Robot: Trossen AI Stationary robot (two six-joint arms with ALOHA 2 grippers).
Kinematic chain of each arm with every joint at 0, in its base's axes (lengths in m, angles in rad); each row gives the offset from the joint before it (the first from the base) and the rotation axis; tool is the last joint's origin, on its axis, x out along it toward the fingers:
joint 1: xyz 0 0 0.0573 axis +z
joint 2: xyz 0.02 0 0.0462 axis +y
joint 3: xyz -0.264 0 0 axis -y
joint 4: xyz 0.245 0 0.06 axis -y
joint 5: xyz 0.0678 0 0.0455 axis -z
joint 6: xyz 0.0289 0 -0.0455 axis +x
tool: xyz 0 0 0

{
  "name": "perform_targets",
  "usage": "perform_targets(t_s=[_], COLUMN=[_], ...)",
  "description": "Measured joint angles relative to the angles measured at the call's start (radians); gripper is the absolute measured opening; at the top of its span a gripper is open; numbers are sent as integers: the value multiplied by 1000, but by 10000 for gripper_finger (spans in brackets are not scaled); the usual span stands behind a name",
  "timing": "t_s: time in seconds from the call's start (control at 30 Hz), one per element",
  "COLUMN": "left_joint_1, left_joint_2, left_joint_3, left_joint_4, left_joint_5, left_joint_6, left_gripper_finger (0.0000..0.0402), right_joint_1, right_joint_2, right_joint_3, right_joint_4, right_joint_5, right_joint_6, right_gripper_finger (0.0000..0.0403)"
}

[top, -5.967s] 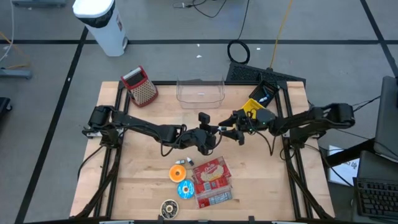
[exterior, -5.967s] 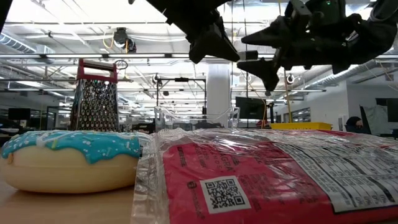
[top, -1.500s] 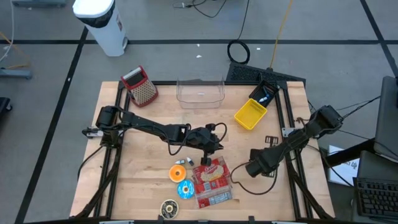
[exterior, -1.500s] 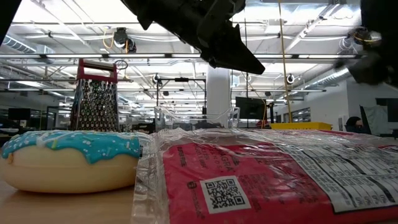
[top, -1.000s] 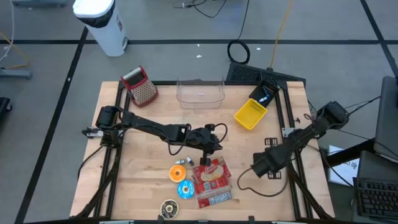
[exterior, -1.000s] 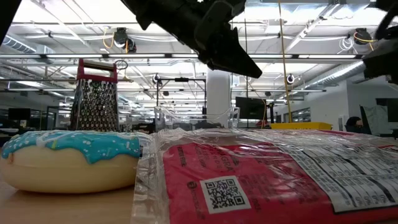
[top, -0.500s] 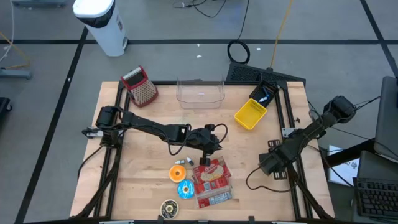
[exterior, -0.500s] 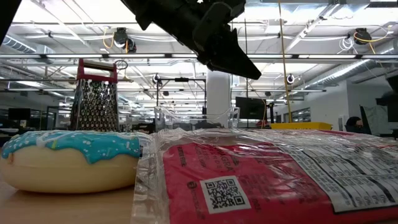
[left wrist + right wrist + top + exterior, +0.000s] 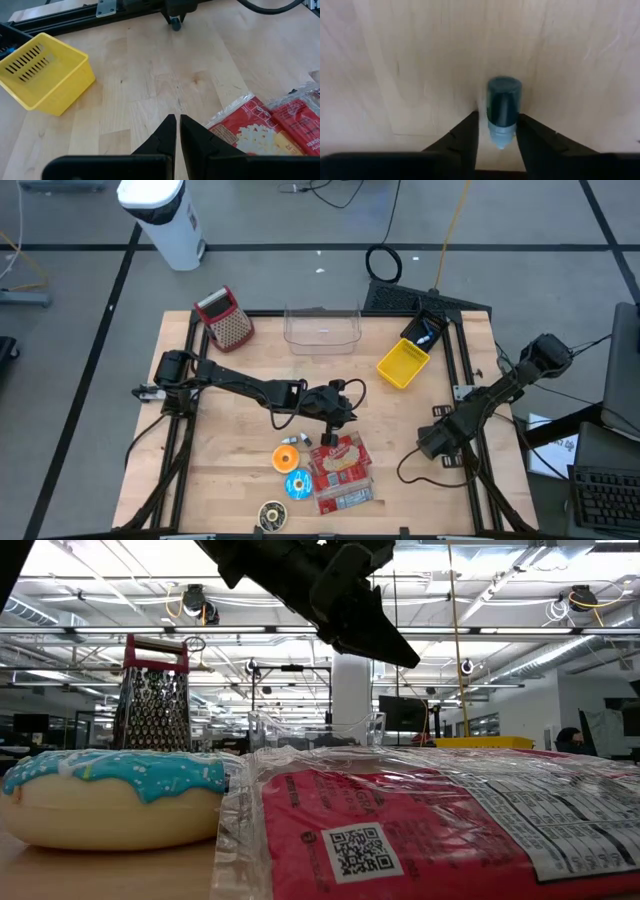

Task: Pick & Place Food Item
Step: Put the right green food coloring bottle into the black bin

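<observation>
Wooden table [image 9: 230,430]: the red snack packet [image 9: 342,461] lies near the front centre.
Left gripper [image 9: 177,118]: closed, empty, hovering well above the table, behind the packet.
Right gripper [image 9: 432,442]: by the right rail, pointing down over a small blue-capped cylinder [image 9: 504,107]; whether it grips cannot be told.
Doing it well: keep the cylinder centred and squeeze gently so it doesn't roll.
Change: a second ago the right arm reached further inward; the left arm is unchanged.

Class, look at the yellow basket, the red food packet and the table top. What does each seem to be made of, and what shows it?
Yellow basket: probably moulded plastic, matte, with slotted walls.
Red food packet: thin clear plastic film, glossy and wrinkled, over red printing.
Table top: light wood, seemingly sealed smooth; grain and plank lines show.
</observation>
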Motion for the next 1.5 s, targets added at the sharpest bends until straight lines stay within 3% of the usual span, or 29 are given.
perform_targets(t_s=[0.23,0.47,0.67,0.87,1.03,1.2,1.5], left_joint_1=[0,0,0,0,13,56,81], left_joint_2=[0,0,0,0,-80,-238,-637], left_joint_3=[0,0,0,0,-6,-165,-654], left_joint_4=[0,0,0,1,-6,75,434], left_joint_5=[0,0,0,2,114,188,7], left_joint_6=[0,0,0,-3,-7,-24,-140], left_gripper_finger=[26,26,26,26,26,26,26], right_joint_1=[0,-5,-9,-47,-76,-87,-111], right_joint_2=[0,3,3,-20,-88,-192,-405], right_joint_3=[-1,9,77,106,107,107,32], right_joint_4=[-7,0,54,220,339,356,476], right_joint_5=[-20,-13,38,131,245,365,554], right_joint_6=[-16,52,64,27,-54,-99,-224], right_gripper_finger=[55,64,54,57,55,55,55])
